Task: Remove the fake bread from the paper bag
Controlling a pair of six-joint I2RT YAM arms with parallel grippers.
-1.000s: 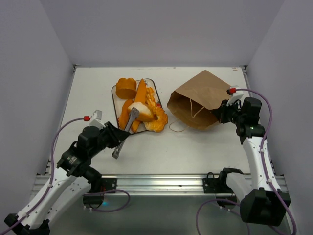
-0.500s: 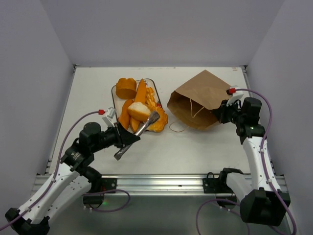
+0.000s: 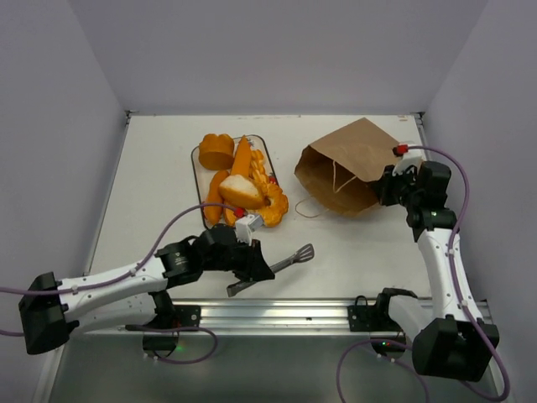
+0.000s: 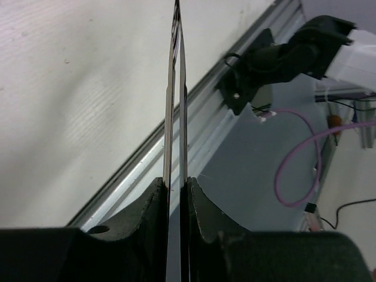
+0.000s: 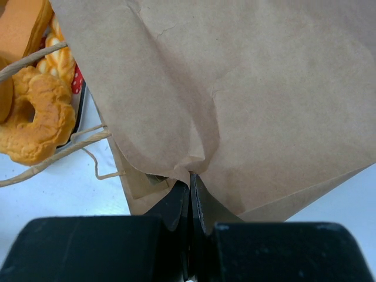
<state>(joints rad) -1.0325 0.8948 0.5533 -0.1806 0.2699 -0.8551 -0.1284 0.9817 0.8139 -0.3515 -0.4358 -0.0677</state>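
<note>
Looks like a robotics lab test cell: white table [image 3: 151, 168] boxed in by plain grey walls [image 3: 50, 126] at left, back and right. Robot arms [image 3: 440, 252] bolted to an aluminium rail [image 3: 277, 315] along the bottom edge. Purple cables [image 3: 460, 180] looping at both lower corners.

Orange fake bread [image 3: 239, 191] lies heaped beside the tipped brown paper bag [image 3: 348, 164].

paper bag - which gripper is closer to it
Right. The right gripper pinches the bag; the left gripper, holding tongs, is apart from it, off to its left.
</note>
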